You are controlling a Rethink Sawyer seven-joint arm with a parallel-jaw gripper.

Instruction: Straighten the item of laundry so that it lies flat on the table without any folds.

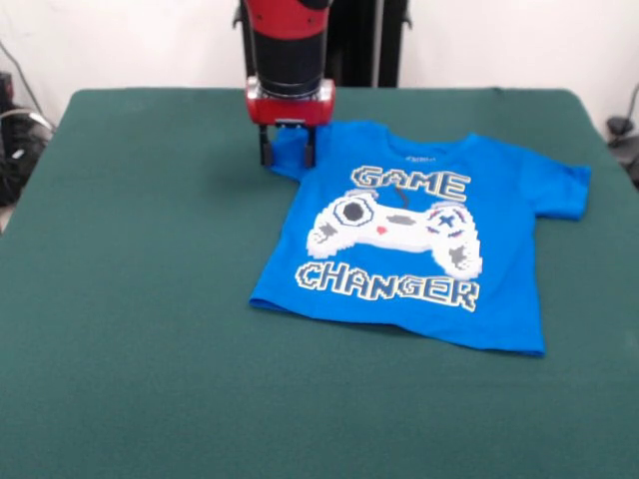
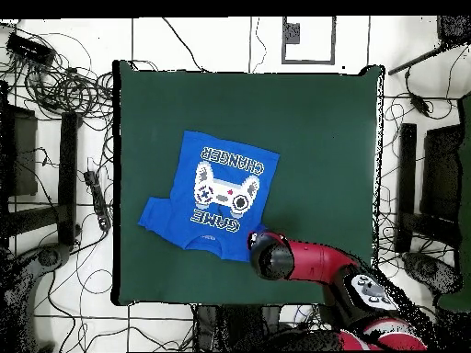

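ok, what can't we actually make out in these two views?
- Sleeve under the gripper: front view shows the jaws straddling a raised bit of the bright blue printed T-shirt, but whether they are closed on it cannot be told.
- Overhead view: the red and black arm hides the gripper and that shirt corner.
- Small neck label print: too small to read in the front view.
- Dark green felt table: near edge cut off, front view.
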